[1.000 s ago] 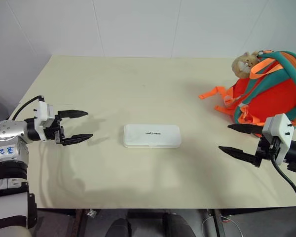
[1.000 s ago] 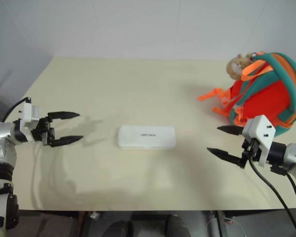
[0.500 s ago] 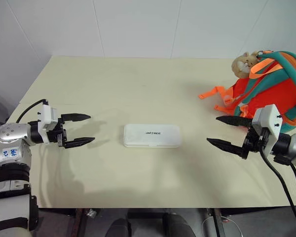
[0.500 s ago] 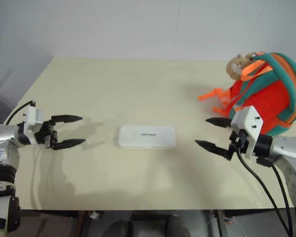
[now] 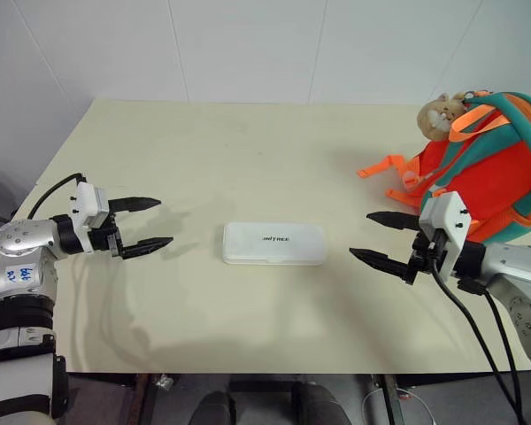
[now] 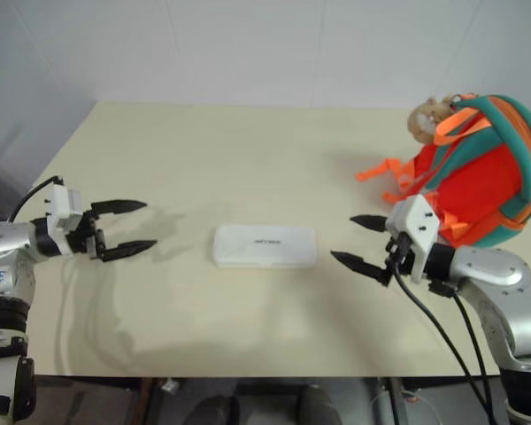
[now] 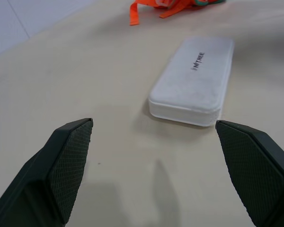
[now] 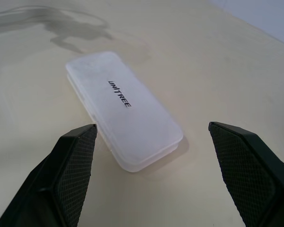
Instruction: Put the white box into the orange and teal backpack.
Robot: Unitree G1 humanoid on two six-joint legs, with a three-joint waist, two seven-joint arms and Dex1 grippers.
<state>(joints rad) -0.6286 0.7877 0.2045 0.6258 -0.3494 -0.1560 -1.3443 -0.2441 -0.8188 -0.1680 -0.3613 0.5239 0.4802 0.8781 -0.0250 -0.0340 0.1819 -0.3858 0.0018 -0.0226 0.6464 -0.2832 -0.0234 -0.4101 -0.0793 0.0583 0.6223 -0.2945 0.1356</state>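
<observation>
**Both grippers wide apart, white box lying untouched between them**

Near the table's [image 5: 248, 150] left edge, the left gripper [image 5: 146, 225] hovers low over the surface, pointing toward the middle, its two black fingers [image 5: 134, 204] spread wide with nothing between them. A black cable loops from the back of its white wrist block toward the edge.

A little to the right, the white box [image 5: 274, 243] lies flat on the table — roughly midway between the left and right edges and somewhat nearer the front edge than the back. Its long side runs parallel to the front edge, lid up, with the dark "UNITREE" lettering showing. In the left wrist view the box [image 7: 193, 82] lies ahead of the parted fingers and apart from them; in the right wrist view it [image 8: 124, 109] lies likewise ahead, framed by the two open fingertips, touching neither.

Further right, the right gripper [image 5: 379, 237] points back toward the box, close to its right end but apart from it, fingers [image 5: 394, 218] spread as wide as the left pair and holding nothing.

At the back right, the orange and teal backpack [image 5: 491, 173] sits by the table's right edge, an orange webbing strap [image 5: 380, 166] trailing onto the surface. A tan plush charm [image 5: 440, 113] rests against its upper left side. Whether its opening is unzipped is hard to make out from this angle.
</observation>
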